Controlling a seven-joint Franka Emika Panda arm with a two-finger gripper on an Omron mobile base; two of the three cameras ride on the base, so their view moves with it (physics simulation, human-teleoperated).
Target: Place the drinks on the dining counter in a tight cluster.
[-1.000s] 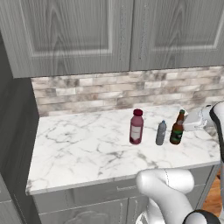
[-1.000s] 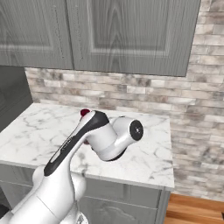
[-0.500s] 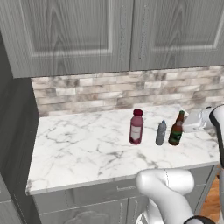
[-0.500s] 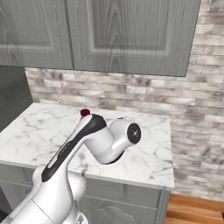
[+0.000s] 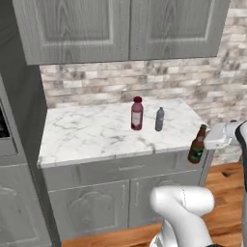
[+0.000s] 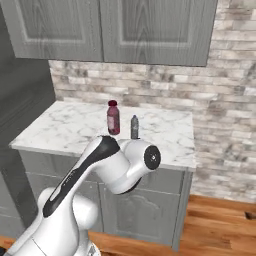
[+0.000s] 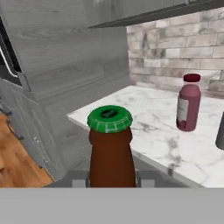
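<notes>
Since a second ago our whole view has shifted, so the base has backed away from the small marble counter [image 5: 96,140]; the beer bottle [image 5: 197,144], which stood beside the other two, now hangs off the counter's front right corner, out over the wooden floor [image 5: 226,202].

Our gripper [image 5: 208,141] is clamped tight on that bottle, its fingers [image 7: 78,181] pressed to either side of the brown body. Two drinks remain on the small counter: the red bottle [image 5: 137,113] and, just beside it, the grey bottle [image 5: 159,119], both upright.

What worries us, biggest first: we judge the drive to the dining counter is ahead, and a swing of the arm could knock the bottle against the cabinet edge. Next, a jolt could let the smooth glass slip through the fingers, and with nothing beneath but floor it would fall.

The bottle's long axis runs nearly vertical, leaning slightly, green cap [image 7: 109,118] pointing up.
</notes>
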